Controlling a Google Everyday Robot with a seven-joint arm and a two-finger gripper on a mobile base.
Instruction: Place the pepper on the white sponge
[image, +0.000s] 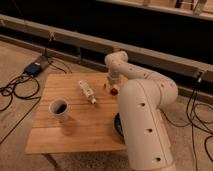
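Note:
My gripper (112, 84) hangs over the far right part of the wooden table (75, 125), at the end of the white arm that curves down from the back. It stands open. The pepper (114, 91), a small dark-red thing, lies on the table right below and in front of the gripper, touching or nearly touching it. The white sponge is hidden from this view; I cannot make it out near the gripper.
A white bottle (87, 92) lies on its side mid-table, left of the gripper. A white cup (59, 108) with dark contents stands at the front left. A black bowl (118, 125) peeks out behind the arm's bulky body. Cables lie on the floor on both sides.

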